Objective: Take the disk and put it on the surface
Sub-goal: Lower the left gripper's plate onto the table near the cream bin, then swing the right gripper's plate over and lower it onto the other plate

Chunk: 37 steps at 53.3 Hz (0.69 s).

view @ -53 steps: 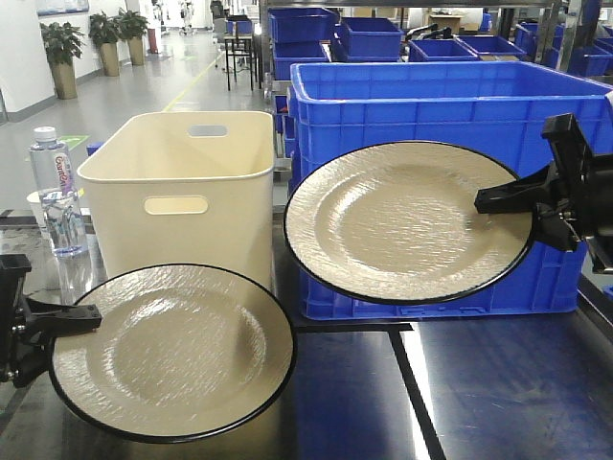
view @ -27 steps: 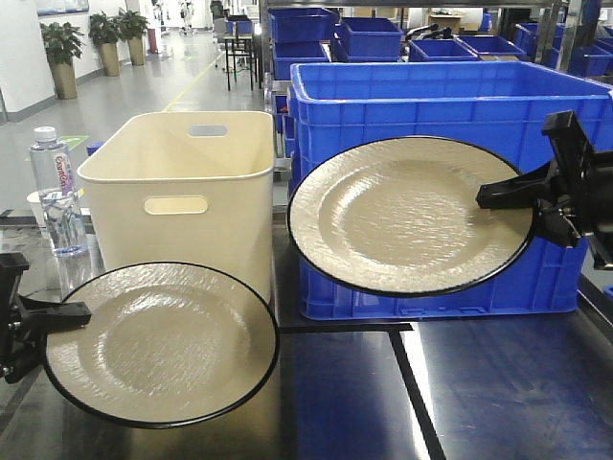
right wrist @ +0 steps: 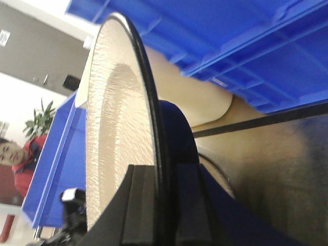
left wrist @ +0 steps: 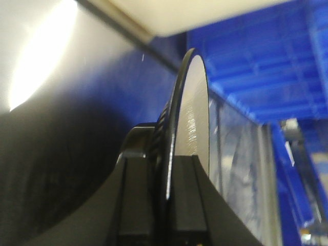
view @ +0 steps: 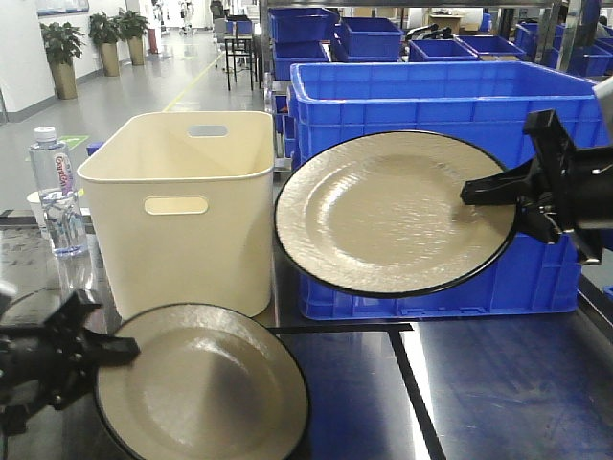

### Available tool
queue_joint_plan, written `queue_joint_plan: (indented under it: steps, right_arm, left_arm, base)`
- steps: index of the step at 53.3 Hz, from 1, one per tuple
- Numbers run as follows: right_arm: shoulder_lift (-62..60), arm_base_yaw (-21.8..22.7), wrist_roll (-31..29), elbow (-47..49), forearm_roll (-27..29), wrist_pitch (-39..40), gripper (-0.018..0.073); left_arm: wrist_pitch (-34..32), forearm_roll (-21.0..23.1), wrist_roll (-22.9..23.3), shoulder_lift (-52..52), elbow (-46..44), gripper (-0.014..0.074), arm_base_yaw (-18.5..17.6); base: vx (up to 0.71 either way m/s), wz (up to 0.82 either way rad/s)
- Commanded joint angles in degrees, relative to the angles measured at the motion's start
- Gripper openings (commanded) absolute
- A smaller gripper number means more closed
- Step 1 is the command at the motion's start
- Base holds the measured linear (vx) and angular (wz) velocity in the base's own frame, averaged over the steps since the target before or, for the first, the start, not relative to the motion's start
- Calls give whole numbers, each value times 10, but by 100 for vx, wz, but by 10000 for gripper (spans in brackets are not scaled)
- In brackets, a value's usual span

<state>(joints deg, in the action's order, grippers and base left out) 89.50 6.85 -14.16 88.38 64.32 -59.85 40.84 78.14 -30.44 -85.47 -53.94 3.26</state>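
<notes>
Two beige disks with black rims are in view. My left gripper (view: 107, 354) is shut on the left rim of the lower disk (view: 206, 388), which sits low over the dark glossy surface (view: 498, 393) at the front left. In the left wrist view that disk (left wrist: 197, 107) stands edge-on between my fingers (left wrist: 182, 200). My right gripper (view: 484, 195) is shut on the right rim of the upper disk (view: 393, 216), held in the air in front of the blue crate. The right wrist view shows this disk (right wrist: 115, 128) edge-on, clamped by my fingers (right wrist: 141, 205).
A cream plastic bin (view: 187, 206) stands at the back left, a large blue crate (view: 431, 96) at the back right. A water bottle (view: 53, 192) stands at the far left. Black tape lines (view: 417, 393) cross the surface.
The left gripper has lowered and swung right, bringing its disk down toward the surface. The right gripper has shifted slightly left with its disk still raised.
</notes>
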Motion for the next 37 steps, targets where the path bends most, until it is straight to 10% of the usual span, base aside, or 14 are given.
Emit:
queue_joint_plan:
  steps: [1,12,37]
  right_arm:
    - [-27,-9,-4,24,65,24,-5]
    - [-27,-21,-4,24,39,18,-5]
    - [12,-142,4,23,-14,72,-5]
  left_arm:
    - [10,38,9,8,-18,6,-13]
    - [9,-34,9,-19,-18,113,-13]
    - [39,-174,9,0,-19,657,-1]
  base:
    - [0,0]
    - [0,0]
    - [0,0]
